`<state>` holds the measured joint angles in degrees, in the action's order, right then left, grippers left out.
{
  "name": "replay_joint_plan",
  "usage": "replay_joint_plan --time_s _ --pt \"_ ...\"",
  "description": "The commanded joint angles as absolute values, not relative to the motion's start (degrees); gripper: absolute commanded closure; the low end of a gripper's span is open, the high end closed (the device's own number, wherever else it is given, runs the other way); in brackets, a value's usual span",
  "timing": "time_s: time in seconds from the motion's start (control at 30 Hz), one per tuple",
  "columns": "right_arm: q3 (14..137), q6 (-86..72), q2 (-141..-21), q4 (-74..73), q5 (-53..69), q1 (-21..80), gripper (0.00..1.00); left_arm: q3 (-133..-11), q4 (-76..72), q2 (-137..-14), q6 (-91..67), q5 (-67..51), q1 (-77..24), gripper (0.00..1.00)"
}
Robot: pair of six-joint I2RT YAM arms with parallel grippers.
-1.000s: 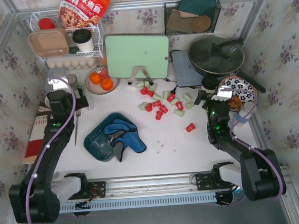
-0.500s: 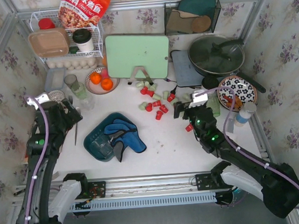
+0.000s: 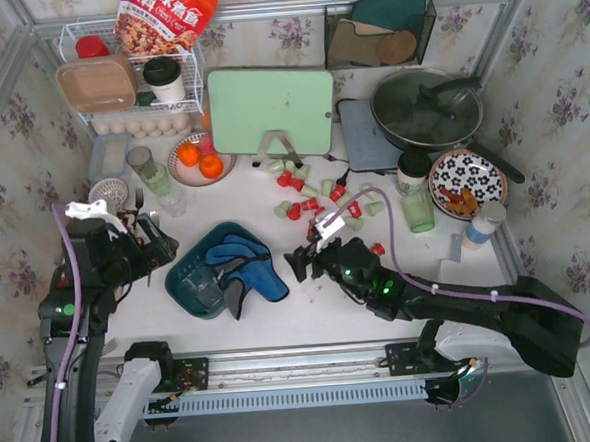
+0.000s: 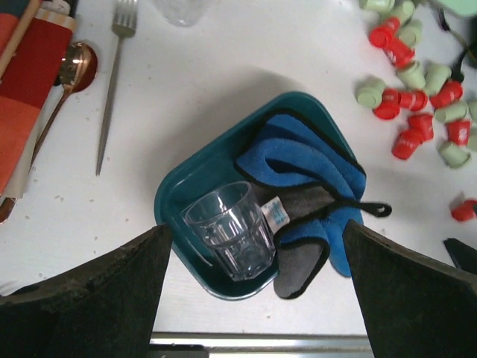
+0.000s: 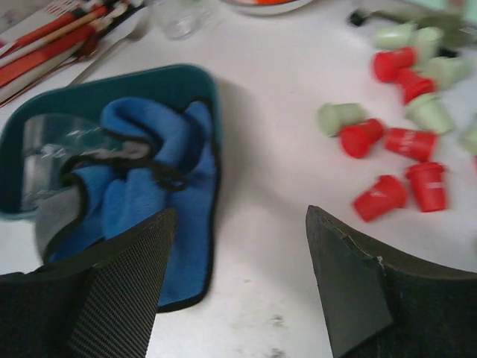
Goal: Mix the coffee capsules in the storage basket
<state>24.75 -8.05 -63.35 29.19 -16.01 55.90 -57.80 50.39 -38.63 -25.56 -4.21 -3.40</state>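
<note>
A: Basket?
B: Storage basket (image 4: 186, 183) holds a blue cloth (image 4: 305, 160) and a glass (image 4: 231, 231).
A: Grippers?
B: Left gripper (image 3: 154, 242) at its left, right gripper (image 3: 294, 264) at its right. Both spread, empty.
A: Capsules?
B: Coffee capsules (image 4: 408, 140) scattered outside, beyond its far-right.

A clear glass (image 4: 229, 230) touches a blue-and-grey cloth (image 4: 305, 168). A fork (image 4: 113, 82) and copper spoon (image 4: 71, 71) lie side by side on the white worktop (image 4: 223, 60). Behind, a green cutting board (image 3: 271, 110) stands near a lidded pan (image 3: 426, 108).
</note>
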Motion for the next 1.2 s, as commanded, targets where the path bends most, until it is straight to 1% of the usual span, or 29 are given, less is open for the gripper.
replay_joint_plan --time_s 0.0,0.27,0.5,0.57,0.7,0.8,0.87,0.9,1.07,1.13,1.17 --pt "25.14 -12.59 -68.87 38.67 -15.24 60.17 0.23 -59.19 53.37 -40.04 -18.43 -9.4 -3.42 0.01" --pt "29.86 -13.75 -83.06 40.98 -16.78 66.2 0.25 -53.99 48.64 -37.53 -18.3 -9.46 -3.5 0.01" --pt "32.8 -14.63 -90.79 39.85 -18.25 68.64 0.28 -52.39 47.49 -34.63 -19.31 -10.27 -3.35 0.01" --pt "33.52 -15.2 -92.68 39.49 -17.89 68.98 0.3 -51.88 47.05 -34.29 -19.59 -11.61 -3.34 0.01" --pt "35.57 -15.12 -95.07 37.72 -18.33 70.51 0.38 -51.77 47.13 -34.52 -19.72 -12.17 -3.34 0.01" --pt "37.31 -14.77 -95.13 35.66 -18.79 71.24 0.46 -51.75 47.1 -34.32 -19.73 -12.26 -3.34 0.01" --pt "37.83 -14.72 -94.66 34.74 -18.72 71.25 0.54 -51.6 47.11 -34.11 -19.86 -12.21 -3.35 0.01" --pt "38.02 -14.74 -94.14 34.42 -18.68 71.24 0.59 -51.45 47.11 -34.1 -19.86 -12.17 -3.34 0.01" --pt "38.33 -14.74 -91.07 33.18 -19.05 71.22 0.91 -51.29 47.26 -34.01 -19.97 -12.26 -3.34 0.01" --pt "38.62 -14.63 -89.49 32.38 -19.53 71.27 0.99 -51.25 47.28 -33.91 -20.02 -12.3 -3.34 0.01" --pt "38.73 -14.55 -88.47 31.97 -20.0 71.23 1.0 -51.29 47.29 -33.78 -19.97 -12.23 -3.34 0.01"
